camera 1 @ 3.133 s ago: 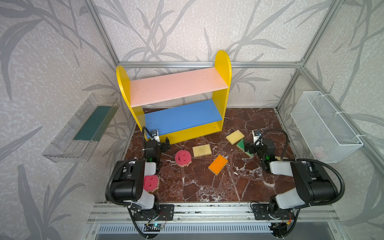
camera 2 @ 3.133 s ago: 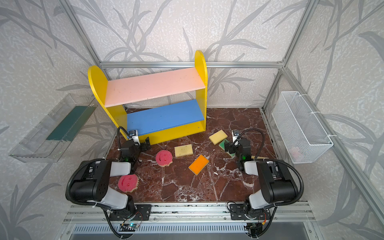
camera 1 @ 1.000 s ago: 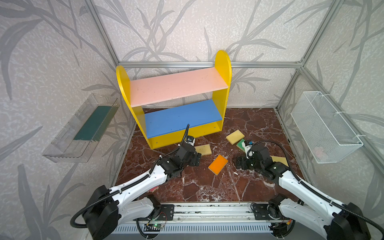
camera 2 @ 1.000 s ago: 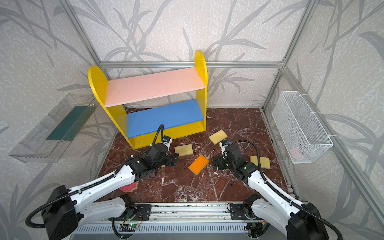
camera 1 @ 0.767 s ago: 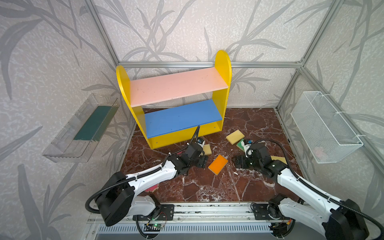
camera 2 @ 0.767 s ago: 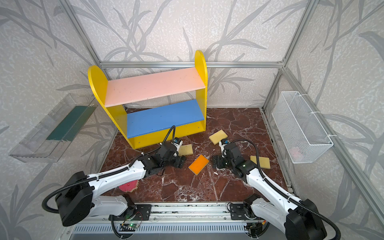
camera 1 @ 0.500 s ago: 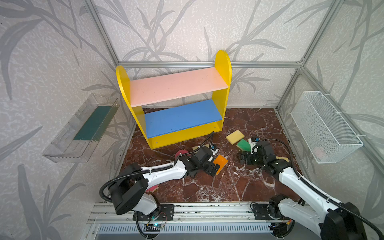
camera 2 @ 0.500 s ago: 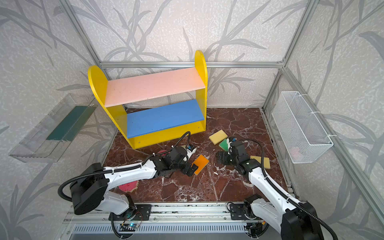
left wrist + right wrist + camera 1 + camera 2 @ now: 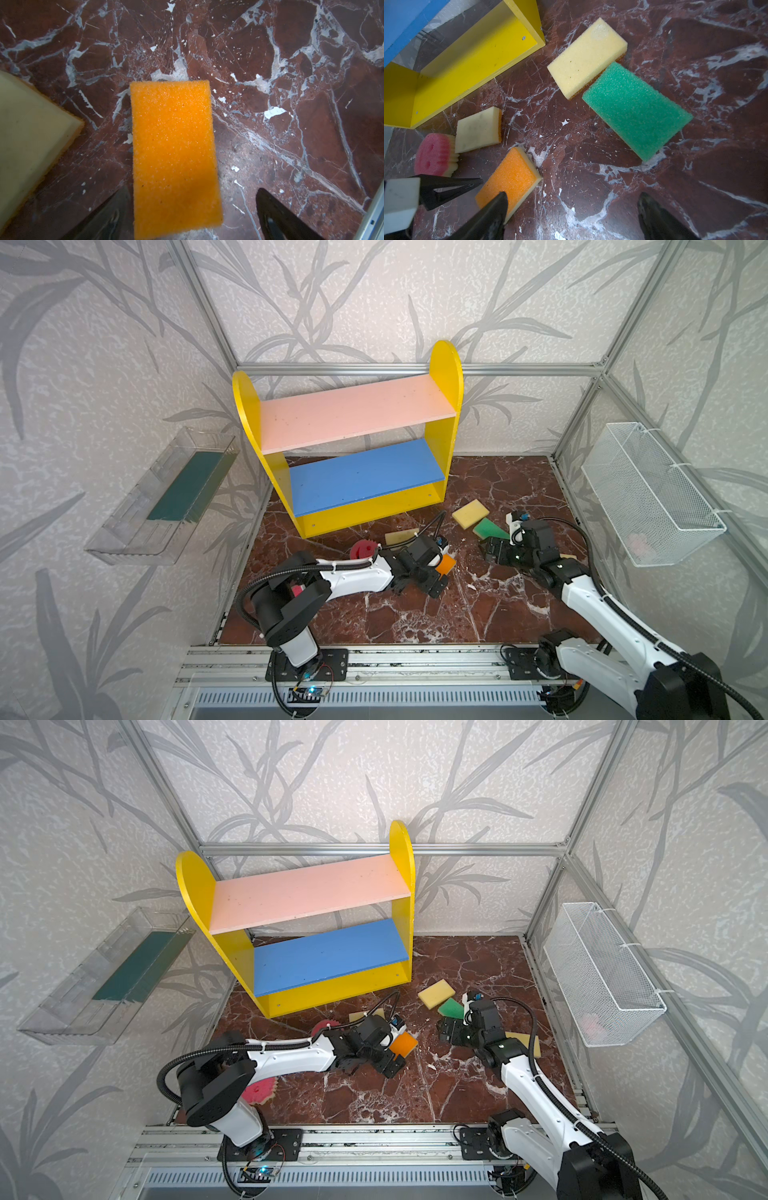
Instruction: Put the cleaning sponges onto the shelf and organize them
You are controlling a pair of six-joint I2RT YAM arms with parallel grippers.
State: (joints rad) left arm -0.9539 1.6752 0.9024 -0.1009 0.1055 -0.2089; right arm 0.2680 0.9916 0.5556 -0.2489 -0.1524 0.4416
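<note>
Orange sponge (image 9: pixel 174 153) flat on floor, lengthwise between spread left claw (image 9: pixel 191 214), right claw (image 9: pixel 571 216) open.

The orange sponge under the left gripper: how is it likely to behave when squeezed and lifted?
The orange sponge shows open, grainy foam, so it will probably compress between the fingers rather than stay stiff. It looks light for its size. Lying flat on the marble floor, it should not roll; the rough face likely resists slipping in the open left gripper.

Porous foam orange sponge (image 9: pixel 174 158) on glossy marble floor (image 9: pixel 291 83)
</note>
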